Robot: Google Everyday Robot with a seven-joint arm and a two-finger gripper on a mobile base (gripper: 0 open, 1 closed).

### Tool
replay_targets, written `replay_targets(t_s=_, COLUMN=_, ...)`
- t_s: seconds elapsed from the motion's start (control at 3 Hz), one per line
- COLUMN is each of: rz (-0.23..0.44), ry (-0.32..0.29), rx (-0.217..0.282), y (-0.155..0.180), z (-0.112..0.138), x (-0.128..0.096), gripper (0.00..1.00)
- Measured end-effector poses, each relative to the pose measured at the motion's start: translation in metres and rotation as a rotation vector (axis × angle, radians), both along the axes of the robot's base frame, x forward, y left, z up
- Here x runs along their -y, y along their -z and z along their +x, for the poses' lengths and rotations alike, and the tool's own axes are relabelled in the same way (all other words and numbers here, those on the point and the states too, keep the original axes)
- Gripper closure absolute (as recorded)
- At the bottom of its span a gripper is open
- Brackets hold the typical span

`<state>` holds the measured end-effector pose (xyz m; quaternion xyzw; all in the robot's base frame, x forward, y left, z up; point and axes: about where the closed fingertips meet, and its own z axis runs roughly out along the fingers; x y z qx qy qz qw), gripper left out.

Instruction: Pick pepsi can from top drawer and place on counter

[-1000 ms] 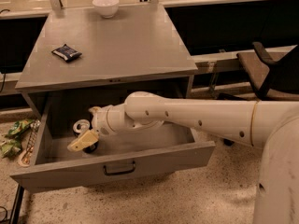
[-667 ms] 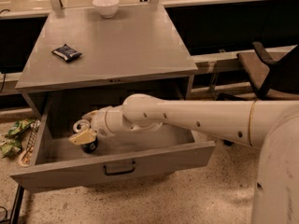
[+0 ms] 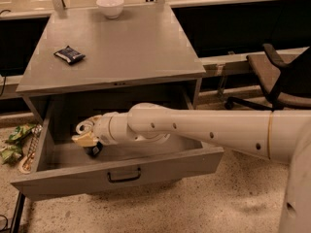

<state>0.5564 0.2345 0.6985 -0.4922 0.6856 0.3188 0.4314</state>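
The top drawer [image 3: 160,166] of the grey cabinet is pulled out, with a dark handle at the centre of its front. My gripper [image 3: 88,139] reaches down into the drawer's left part from the right. It is shut on the pepsi can [image 3: 93,150]. The can's dark blue lower body shows under a cream finger [image 3: 85,140], and its silver top shows just above. The can is low in the drawer, near the floor. The counter [image 3: 131,47] above is a flat grey top.
A flat dark snack packet [image 3: 69,55] lies at the counter's left and a white bowl [image 3: 110,6] at its back edge. A black chair [image 3: 282,81] stands to the right. Green packets [image 3: 14,140] lie on the floor at the left of the drawer.
My gripper has closed around the can, and the can's dark body now shows under the finger. The arm has hardly moved since.
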Motion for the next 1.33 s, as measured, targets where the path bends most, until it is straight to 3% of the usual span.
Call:
replay_targets(t_s=0.33, rz=0.055, ry=0.009, rx=0.023, y=-0.032, z=0.003, x=0.013, gripper=1.0)
replay_targets(t_s=0.67, rz=0.104, ry=0.021, rx=0.02, y=-0.061, z=0.019, x=0.042, gripper=1.0)
replay_targets(t_s=1.33, rz=0.183, ry=-0.027, rx=0.039, y=-0.118, z=0.059, x=0.099, gripper=1.0)
